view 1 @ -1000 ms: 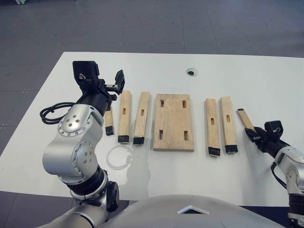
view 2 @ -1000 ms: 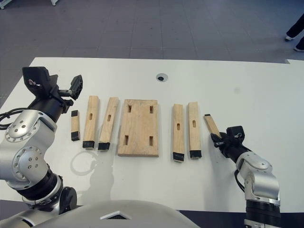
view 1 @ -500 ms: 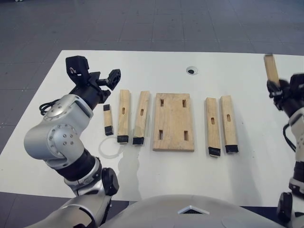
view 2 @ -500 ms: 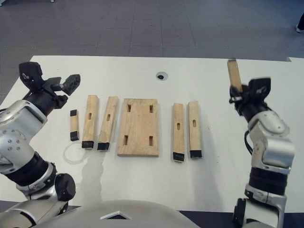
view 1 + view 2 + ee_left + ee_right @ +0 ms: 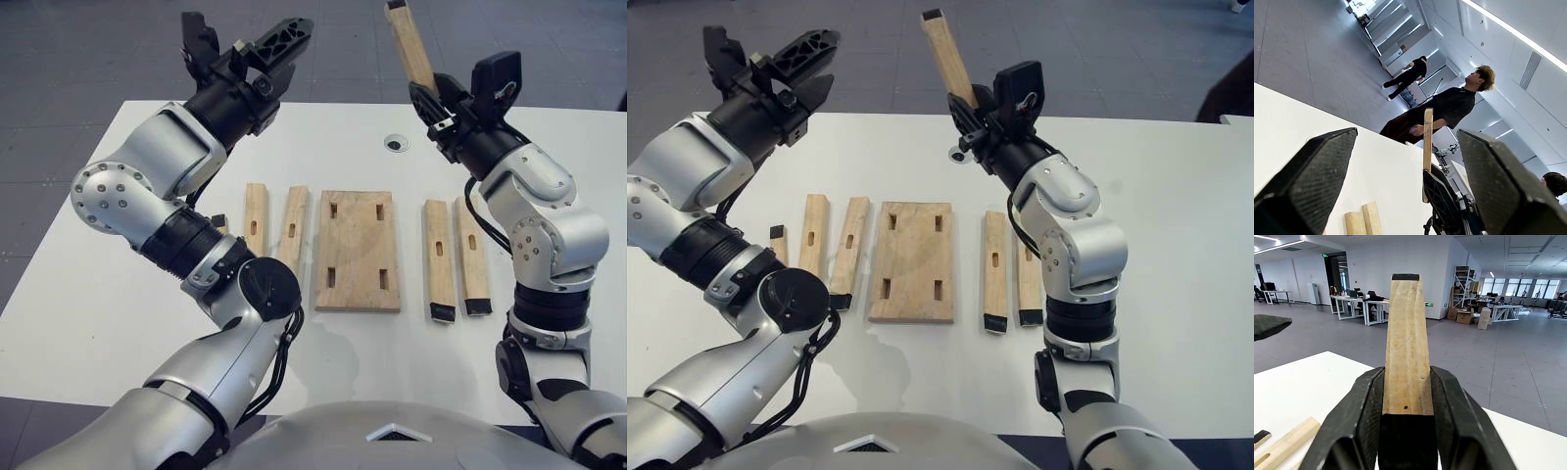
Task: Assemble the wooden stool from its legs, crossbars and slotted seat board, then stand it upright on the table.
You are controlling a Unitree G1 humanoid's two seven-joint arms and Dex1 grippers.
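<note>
My right gripper (image 5: 443, 96) is shut on a short wooden crossbar (image 5: 410, 46), held tilted high over the table's far middle; it also shows close up, the crossbar (image 5: 1407, 342) clamped between the pads (image 5: 1360, 413). Raised to its left, my left gripper (image 5: 245, 41) is open and holds nothing, its jaws wide apart facing the crossbar (image 5: 1427, 139). The slotted seat board (image 5: 358, 252) lies flat at the table's centre. Two legs (image 5: 256, 227) lie left of it and two legs (image 5: 438, 259) right of it. A second short crossbar (image 5: 779, 247) lies farthest left, partly behind my left arm.
A round cable hole (image 5: 395, 145) sits in the white table (image 5: 549, 186) beyond the seat board. Bare tabletop stretches to the right of the legs and along the near edge.
The right gripper has lifted the crossbar off the table's right side and carried it up and left over the far middle. The left arm has risen and swung right, still open.
</note>
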